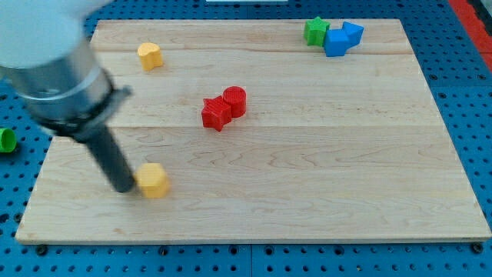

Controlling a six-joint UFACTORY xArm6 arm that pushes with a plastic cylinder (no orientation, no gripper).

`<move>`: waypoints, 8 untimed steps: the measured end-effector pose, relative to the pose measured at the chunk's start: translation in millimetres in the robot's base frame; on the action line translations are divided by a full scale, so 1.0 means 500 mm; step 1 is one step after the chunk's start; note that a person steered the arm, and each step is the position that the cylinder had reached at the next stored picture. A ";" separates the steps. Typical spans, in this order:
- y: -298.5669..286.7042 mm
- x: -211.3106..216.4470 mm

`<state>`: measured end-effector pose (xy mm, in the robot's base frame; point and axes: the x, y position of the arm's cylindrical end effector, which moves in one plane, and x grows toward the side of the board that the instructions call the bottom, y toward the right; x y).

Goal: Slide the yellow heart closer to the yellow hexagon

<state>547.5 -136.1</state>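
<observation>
Wooden tabletop on blue pegboard; rod at work near the view's bottom left.
No jaws on this rig, only my tip, touching the view's left side of the nearer yellow block. Its shape is unclear, likely the hexagon. Mid-board: red star touching red cylinder. Far left: yellow heart, well apart. Best move: circle behind the heart and push steadily downward, through its centre.
</observation>
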 end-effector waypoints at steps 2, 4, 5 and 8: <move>0.102 -0.069; 0.103 -0.060; -0.121 -0.195; -0.034 -0.533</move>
<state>281.0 -153.2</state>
